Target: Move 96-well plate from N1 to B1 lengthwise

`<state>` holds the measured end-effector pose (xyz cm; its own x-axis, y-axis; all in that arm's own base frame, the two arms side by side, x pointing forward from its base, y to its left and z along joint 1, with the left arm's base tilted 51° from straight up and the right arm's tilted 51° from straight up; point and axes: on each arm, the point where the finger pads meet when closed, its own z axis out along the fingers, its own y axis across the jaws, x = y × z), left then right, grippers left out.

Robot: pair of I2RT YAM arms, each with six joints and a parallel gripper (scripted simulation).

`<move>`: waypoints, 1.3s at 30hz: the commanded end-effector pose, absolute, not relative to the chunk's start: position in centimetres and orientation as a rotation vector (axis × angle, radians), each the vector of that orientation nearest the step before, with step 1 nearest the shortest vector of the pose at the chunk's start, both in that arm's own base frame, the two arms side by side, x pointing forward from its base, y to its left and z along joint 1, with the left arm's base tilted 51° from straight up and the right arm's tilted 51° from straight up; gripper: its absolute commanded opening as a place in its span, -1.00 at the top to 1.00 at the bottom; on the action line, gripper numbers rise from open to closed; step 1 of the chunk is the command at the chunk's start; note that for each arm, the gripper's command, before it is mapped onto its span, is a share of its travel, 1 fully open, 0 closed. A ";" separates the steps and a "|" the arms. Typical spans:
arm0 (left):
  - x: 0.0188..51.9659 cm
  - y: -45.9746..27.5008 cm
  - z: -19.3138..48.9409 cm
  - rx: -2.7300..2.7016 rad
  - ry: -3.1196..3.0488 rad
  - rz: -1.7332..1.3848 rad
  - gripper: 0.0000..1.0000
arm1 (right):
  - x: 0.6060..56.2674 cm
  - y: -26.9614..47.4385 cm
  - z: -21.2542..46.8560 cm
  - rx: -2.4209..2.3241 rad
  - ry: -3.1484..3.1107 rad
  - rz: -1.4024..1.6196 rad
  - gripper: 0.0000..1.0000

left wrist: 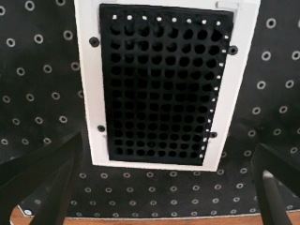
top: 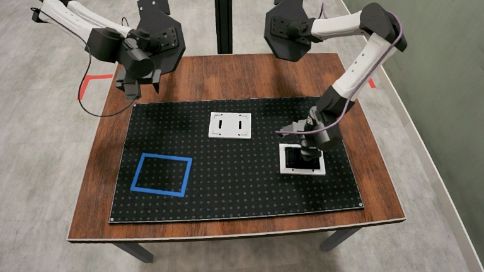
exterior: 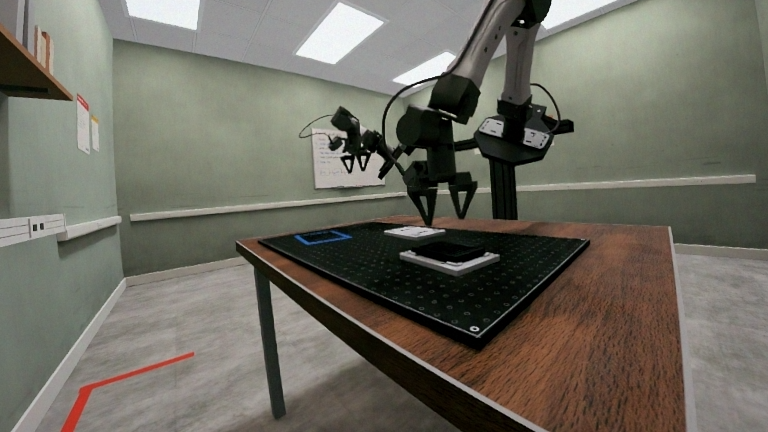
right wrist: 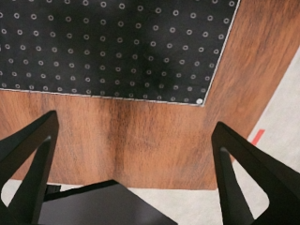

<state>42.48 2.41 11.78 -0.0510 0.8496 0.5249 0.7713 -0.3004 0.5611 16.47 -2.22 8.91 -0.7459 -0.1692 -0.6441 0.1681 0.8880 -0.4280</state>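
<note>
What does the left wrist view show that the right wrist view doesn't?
Only the left wrist view: the black plate full of holes, sitting in its white nest.

Only the right wrist view: a bit of red tape on the floor.

Both: a pair of dark, spread gripper fingers, the dotted black board and some brown wooden table.

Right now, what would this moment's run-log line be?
96-well plate: seated in N1 | left fingers: open, above plate | right fingers: open, away | blue outline: unfilled
</note>
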 end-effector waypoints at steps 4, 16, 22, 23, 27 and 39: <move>44.0 3.1 11.5 2.082 1.789 1.294 -1.00 | 16.6 -2.1 9.7 0.010 2.320 -0.605 -1.00; 45.1 3.9 10.5 2.083 1.789 1.294 -1.00 | 16.6 -2.1 9.7 0.010 2.320 -0.605 -1.00; 45.8 4.3 9.9 2.083 1.789 1.293 -1.00 | 16.6 -2.1 9.7 0.010 2.320 -0.605 -1.00; 45.9 4.4 9.8 2.083 1.790 1.293 -1.00 | 16.6 -2.1 9.7 0.010 2.320 -0.605 -1.00; 46.1 4.6 10.6 2.058 1.781 1.310 -1.00 | 16.6 -2.1 9.7 0.010 2.320 -0.605 -1.00; 47.4 5.5 8.3 2.084 1.790 1.293 -1.00 | 16.6 -2.1 9.7 0.010 2.320 -0.605 -1.00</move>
